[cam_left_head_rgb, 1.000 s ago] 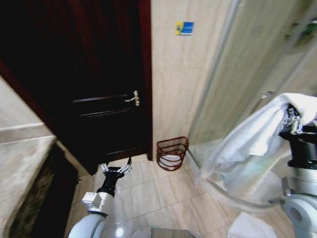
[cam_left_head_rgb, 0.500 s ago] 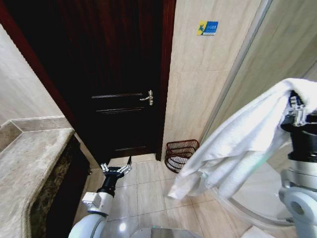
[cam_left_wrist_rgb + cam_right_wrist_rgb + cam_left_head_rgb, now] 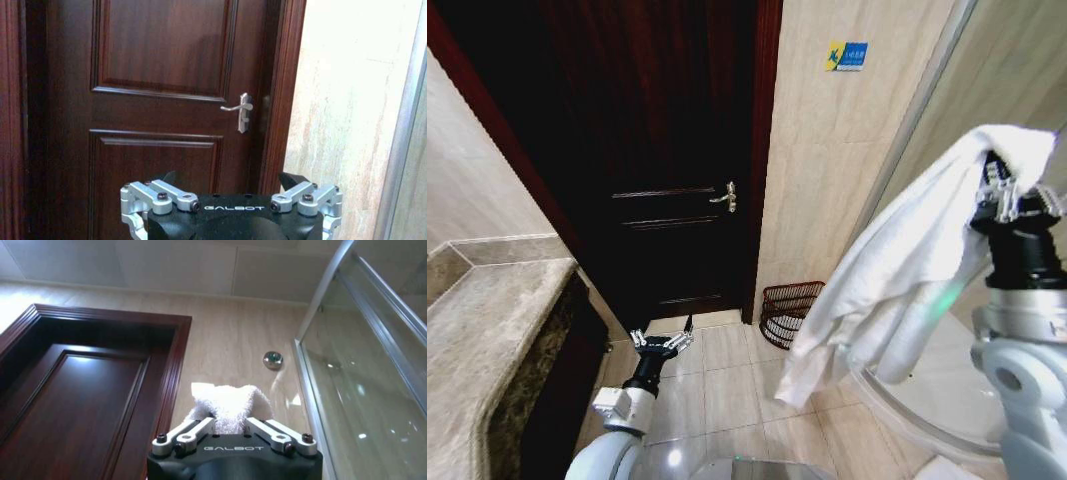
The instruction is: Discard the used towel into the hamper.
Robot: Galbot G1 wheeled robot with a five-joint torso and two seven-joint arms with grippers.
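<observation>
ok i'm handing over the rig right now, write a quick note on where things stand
Right tool: shut on the white terry towel, held high by the glass shower screen; the towel hangs down in front of the arm.
Left tool: open, empty, parked low over the beige floor tiles, facing the dark wooden door.
The small round reddish-brown slatted hamper sits on the floor against the wall, just right of the door frame.
Done: towel is in hand.
Left: carry it over the hamper and release it inside.

Right hand (image 3: pixel 1007 190) and gripped white towel (image 3: pixel 907 270) now higher, a little leftward toward the hamper (image 3: pixel 789 312).
</observation>
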